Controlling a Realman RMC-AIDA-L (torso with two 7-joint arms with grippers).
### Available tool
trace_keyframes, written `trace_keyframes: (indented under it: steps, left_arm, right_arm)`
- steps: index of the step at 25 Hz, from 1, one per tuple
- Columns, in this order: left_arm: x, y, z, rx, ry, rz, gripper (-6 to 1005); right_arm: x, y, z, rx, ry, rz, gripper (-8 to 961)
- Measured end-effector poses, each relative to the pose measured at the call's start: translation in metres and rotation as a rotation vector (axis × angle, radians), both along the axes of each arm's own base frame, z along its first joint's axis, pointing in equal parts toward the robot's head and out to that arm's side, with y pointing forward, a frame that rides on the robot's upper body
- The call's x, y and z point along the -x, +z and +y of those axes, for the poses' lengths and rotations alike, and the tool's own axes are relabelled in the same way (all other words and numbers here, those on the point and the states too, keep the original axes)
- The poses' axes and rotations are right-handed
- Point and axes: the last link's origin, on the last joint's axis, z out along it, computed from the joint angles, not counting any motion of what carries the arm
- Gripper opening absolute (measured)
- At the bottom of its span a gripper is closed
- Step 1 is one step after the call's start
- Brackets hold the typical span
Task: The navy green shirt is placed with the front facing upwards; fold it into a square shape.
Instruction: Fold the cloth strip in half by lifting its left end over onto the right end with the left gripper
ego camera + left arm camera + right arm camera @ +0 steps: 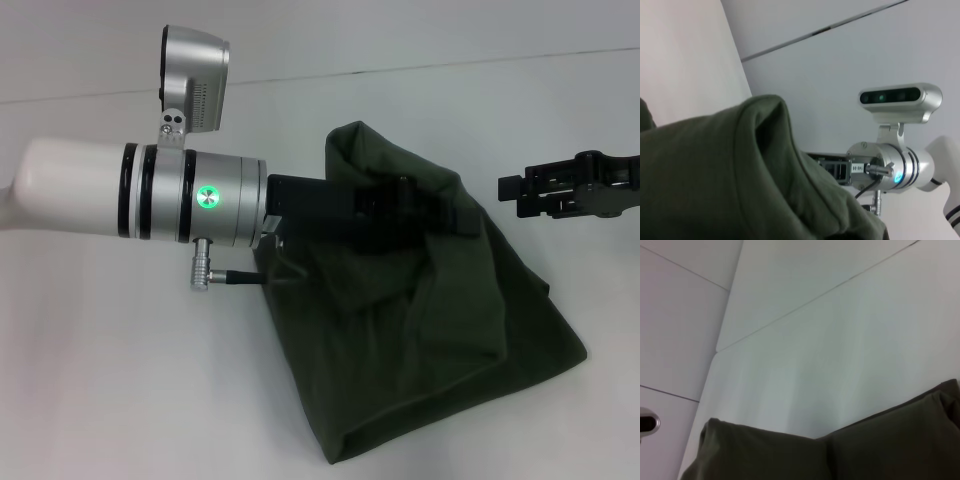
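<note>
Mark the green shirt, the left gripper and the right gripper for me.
navy green shirt [470, 370]: head view, on the flat folded cloth toward its lower half.
left gripper [400, 205]: head view, on its dark body pressed into the shirt.
right gripper [520, 192]: head view, at the fingers' end, off the shirt.

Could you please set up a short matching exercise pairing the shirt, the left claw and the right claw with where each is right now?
Things:
1. navy green shirt
2. left claw
3. right claw

Places or states:
A. off to the shirt's right, clear of the cloth
B. bunched in a heap on the white table
C. at the raised top fold of the cloth

Pairs: 1-B, 2-C, 3-A
</note>
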Motion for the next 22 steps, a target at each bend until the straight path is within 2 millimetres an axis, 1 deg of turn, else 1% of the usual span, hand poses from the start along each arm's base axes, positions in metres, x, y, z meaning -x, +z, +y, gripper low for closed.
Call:
trace_keyframes:
  steps: [3,7,13,18,22]
  left_arm:
    - [-0.002,-0.001,0.001,-0.003,0.008,-0.006,65]
    - [-0.002,-0.008,-0.003,0.025,0.034,0.004,66]
    - [-0.002,-0.012,-0.001,0.029,0.06,0.027,225]
    - [-0.005,-0.01,0.003,0.012,0.08,0.002,433]
    - [-0.002,-0.007,0.005,-0.001,0.09,-0.004,520]
  right_arm:
    - [0.0,0.0,0.0,-0.001,0.002,-0.001,626]
    - [0.0,0.0,0.001,-0.007,0.001,-0.003,627]
    - [-0.001,0.0,0.002,-0.011,0.0,-0.007,627]
    - [-0.001,0.0,0.002,-0.011,-0.002,-0.007,628]
    - [-0.001,0.0,0.002,-0.011,-0.002,-0.007,627]
